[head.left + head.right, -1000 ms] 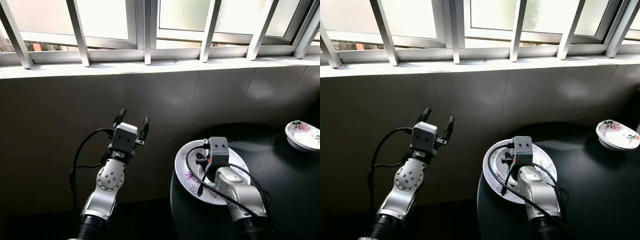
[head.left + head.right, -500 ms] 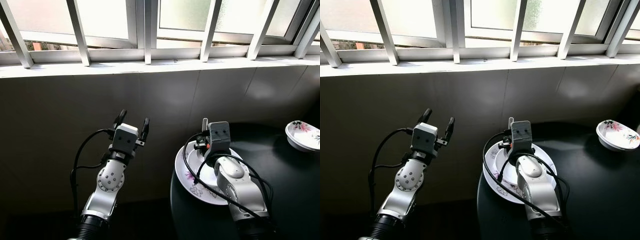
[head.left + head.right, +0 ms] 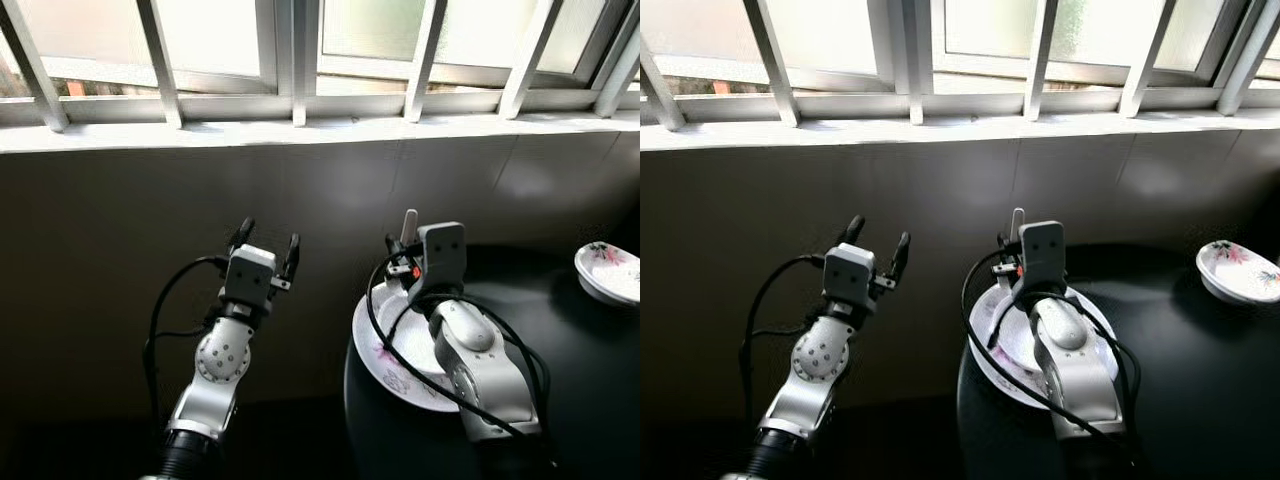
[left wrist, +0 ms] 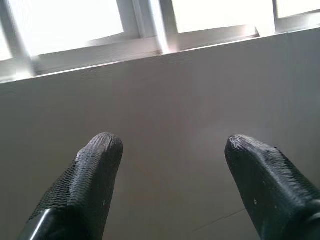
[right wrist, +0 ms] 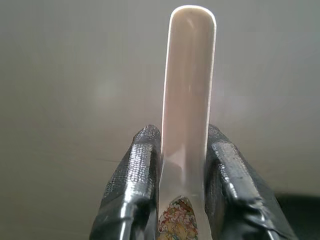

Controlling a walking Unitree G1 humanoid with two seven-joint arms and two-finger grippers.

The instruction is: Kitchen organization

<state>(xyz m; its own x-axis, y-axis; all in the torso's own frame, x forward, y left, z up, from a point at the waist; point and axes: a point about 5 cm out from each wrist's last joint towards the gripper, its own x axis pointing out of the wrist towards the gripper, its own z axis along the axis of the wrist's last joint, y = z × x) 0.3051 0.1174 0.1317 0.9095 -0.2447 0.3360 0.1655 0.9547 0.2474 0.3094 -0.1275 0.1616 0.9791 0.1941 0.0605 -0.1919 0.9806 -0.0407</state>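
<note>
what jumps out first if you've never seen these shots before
The right gripper, raised above the floral plate at the left edge of the dark round table, pinches a white ceramic spoon upright between its fingers. To its left, the left gripper hangs open in front of the tiled wall, holding nothing. A barred window glows along the top, and a small floral bowl sits at the table's far right.

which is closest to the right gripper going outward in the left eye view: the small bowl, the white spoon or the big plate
1. white spoon: clamped between the right gripper's fingers, handle pointing up.
2. big plate: just below the gripper, at the left edge of the black table.
3. small bowl: far off on the table's right side.
</note>
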